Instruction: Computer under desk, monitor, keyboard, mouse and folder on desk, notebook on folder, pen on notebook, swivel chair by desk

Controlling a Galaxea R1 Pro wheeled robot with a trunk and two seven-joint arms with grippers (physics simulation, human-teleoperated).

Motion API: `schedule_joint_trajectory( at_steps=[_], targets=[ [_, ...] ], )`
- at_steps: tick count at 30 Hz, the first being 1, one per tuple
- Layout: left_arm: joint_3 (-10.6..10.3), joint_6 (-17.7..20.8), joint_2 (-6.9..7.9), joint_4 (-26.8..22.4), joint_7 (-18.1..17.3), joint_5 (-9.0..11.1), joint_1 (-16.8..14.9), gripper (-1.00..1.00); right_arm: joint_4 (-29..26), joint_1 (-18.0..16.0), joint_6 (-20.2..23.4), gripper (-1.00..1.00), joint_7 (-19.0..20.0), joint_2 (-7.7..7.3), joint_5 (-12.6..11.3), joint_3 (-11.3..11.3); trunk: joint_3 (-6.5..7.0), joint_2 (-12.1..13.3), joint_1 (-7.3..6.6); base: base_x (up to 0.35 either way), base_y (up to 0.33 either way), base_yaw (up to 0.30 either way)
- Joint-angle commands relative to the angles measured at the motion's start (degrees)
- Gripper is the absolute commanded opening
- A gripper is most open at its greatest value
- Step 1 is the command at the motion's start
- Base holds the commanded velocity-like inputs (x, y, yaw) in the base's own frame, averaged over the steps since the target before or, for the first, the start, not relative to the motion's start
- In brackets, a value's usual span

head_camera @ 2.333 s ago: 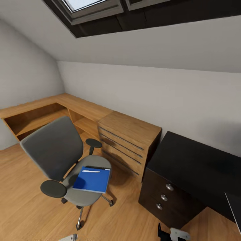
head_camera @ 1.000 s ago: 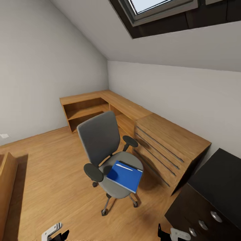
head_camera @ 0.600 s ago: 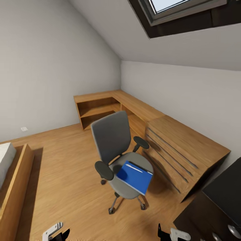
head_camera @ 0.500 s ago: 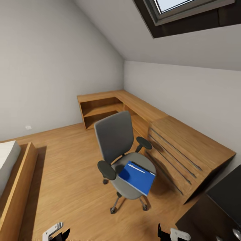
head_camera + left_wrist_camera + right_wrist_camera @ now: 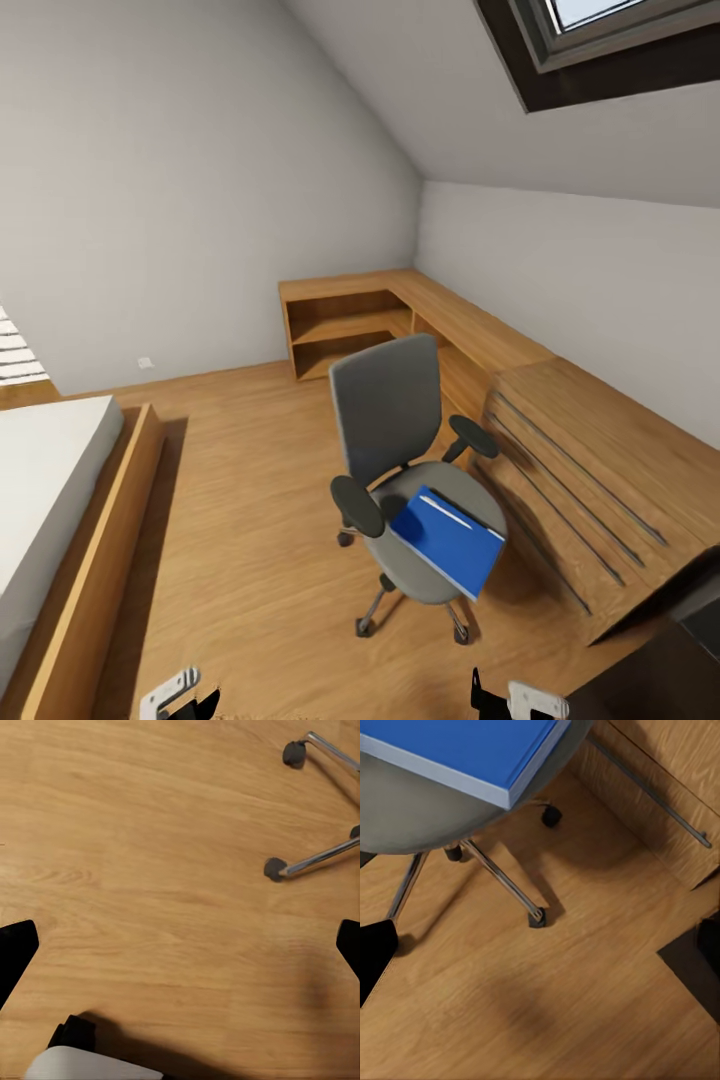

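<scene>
The grey swivel chair (image 5: pixel 388 415) stands on the wood floor in the bedroom, its back toward the shelf corner. The blue folder (image 5: pixel 447 542) lies on its seat, overhanging the front edge, with the pale pen (image 5: pixel 445 513) on top. In the right wrist view the folder (image 5: pixel 457 750) and seat (image 5: pixel 427 821) sit above the chrome base. A dark corner of the desk (image 5: pixel 660 690) shows at lower right. My left gripper (image 5: pixel 178 697) (image 5: pixel 180 945) and right gripper (image 5: pixel 510 698) (image 5: pixel 540 945) hang low, both open and empty. Notebook, computer, monitor, keyboard and mouse are out of view.
A low wood-framed bed (image 5: pixel 60 500) with a white mattress lies at the left. The light wood dresser (image 5: pixel 590 490) stands right of the chair, and the open shelf unit (image 5: pixel 350 320) fills the far corner. Chair casters (image 5: pixel 276 868) are near my left gripper.
The camera has swung left: the chair has slid rightward in the picture, the bed has come into view and the black desk has nearly left the frame. The chair, folder and pen have not moved.
</scene>
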Motion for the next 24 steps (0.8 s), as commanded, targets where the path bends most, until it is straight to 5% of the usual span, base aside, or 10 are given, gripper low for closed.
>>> schedule_joint_trajectory(
  at_steps=[1, 9, 24],
  targets=[
    [-0.40, 0.10, -0.01, -0.03, 0.04, 0.55, -0.05, 1.00, 0.01, -0.04, -0.26, 1.00, 0.28, 0.04, -0.26, -0.30, -0.06, -0.05, 0.01, 0.000, 0.000, 0.287],
    [-0.94, 0.12, -0.63, 0.01, 0.14, -0.51, -0.05, 1.00, -0.01, -0.03, -0.26, 1.00, 0.28, 0.04, -0.22, -0.28, -0.06, -0.05, 0.01, 0.000, -0.065, 0.287],
    [-0.98, 0.12, -2.03, 0.83, 0.16, -2.04, -0.05, 1.00, -0.25, -0.03, -0.51, 1.00, 0.28, -0.06, -0.51, -0.56, -0.15, -0.05, 0.01, 0.000, -0.297, 0.286]
  ],
)
